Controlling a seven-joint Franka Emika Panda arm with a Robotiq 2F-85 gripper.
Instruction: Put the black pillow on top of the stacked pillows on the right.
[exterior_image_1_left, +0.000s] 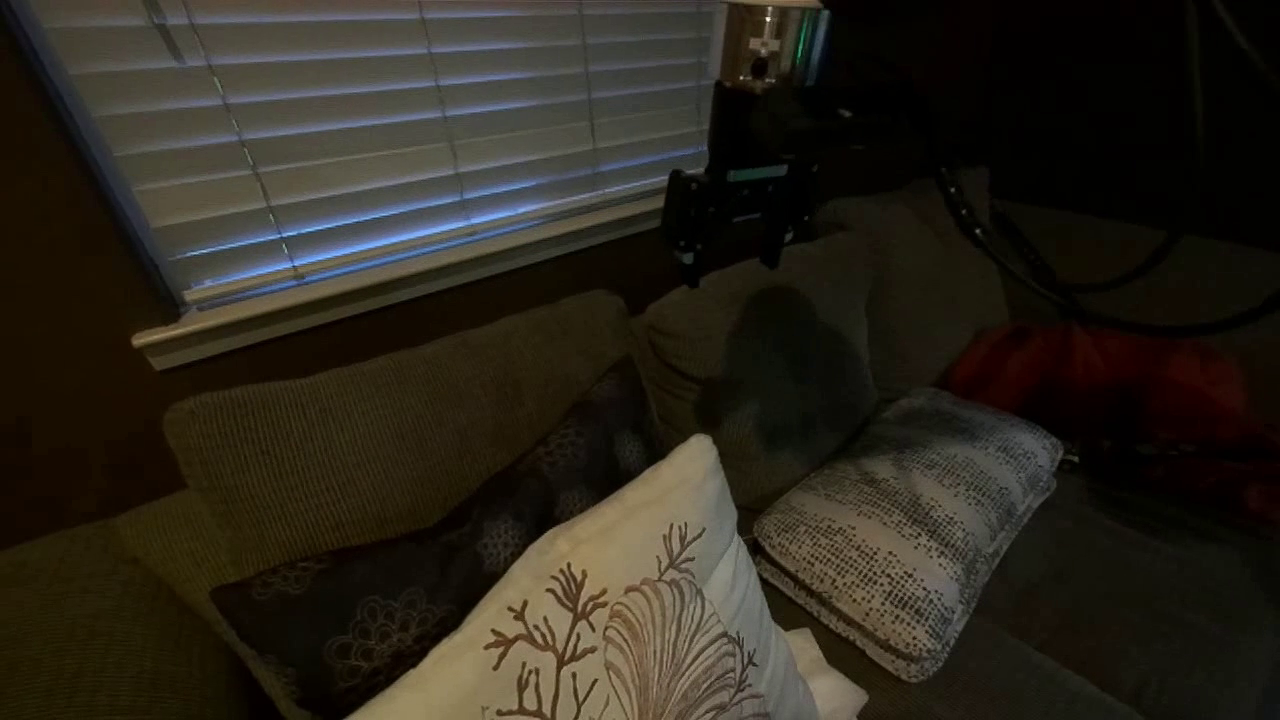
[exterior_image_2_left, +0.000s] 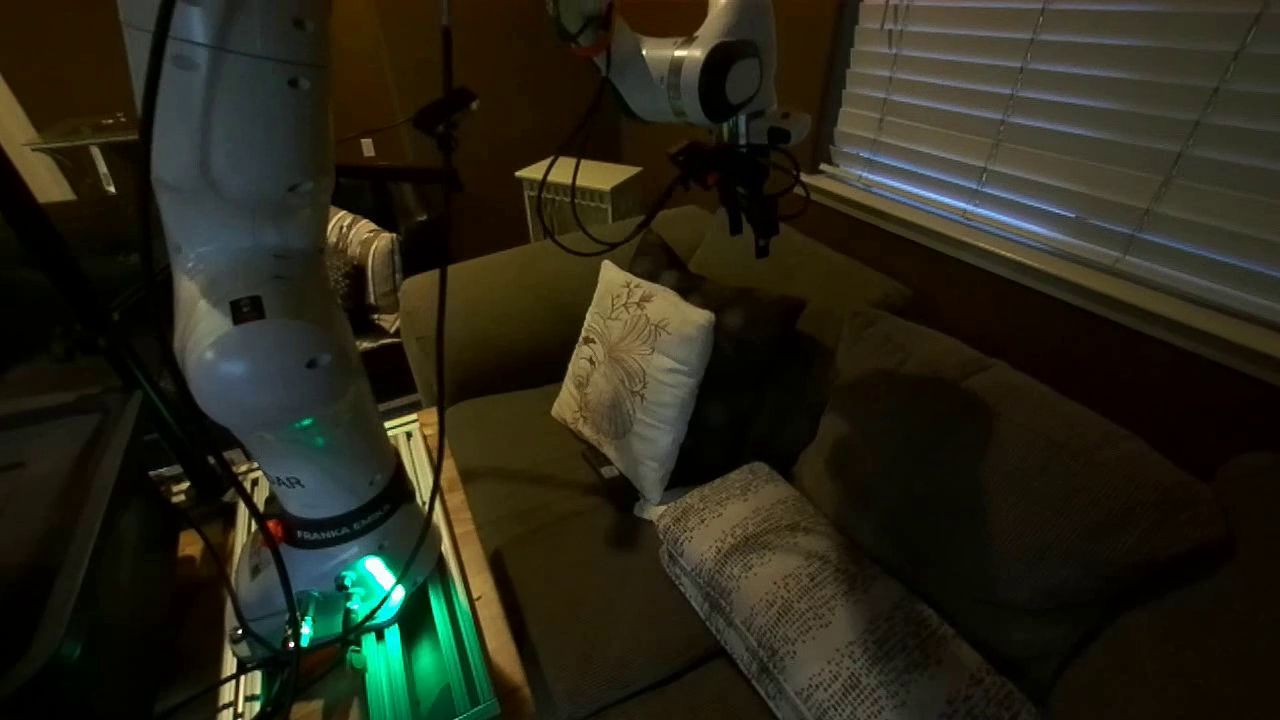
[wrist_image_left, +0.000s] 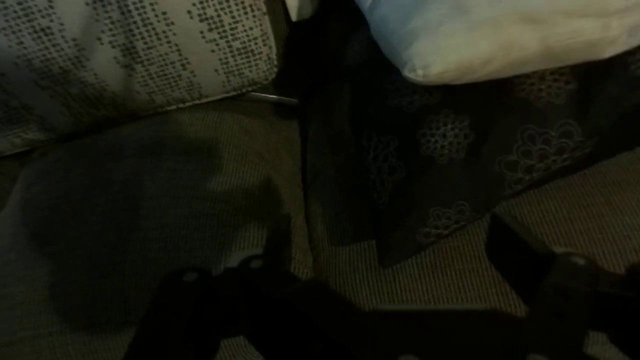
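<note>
While the claw (exterior_image_1_left: 730, 271) hangs spread wide, the black pillow (exterior_image_1_left: 450, 570) lies below, apart from it.

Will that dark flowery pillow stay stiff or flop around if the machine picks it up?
Probably a bit floppy: the black pillow looks like soft fabric, its top edge dipping in the middle. Its tapering corner would likely squash easily when pinched. The white cushion leaning in front might tip as it moves.

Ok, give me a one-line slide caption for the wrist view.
Open gripper above the sofa, the black pillow partly hidden by a white cushion, stacked pillows at upper left.
</note>
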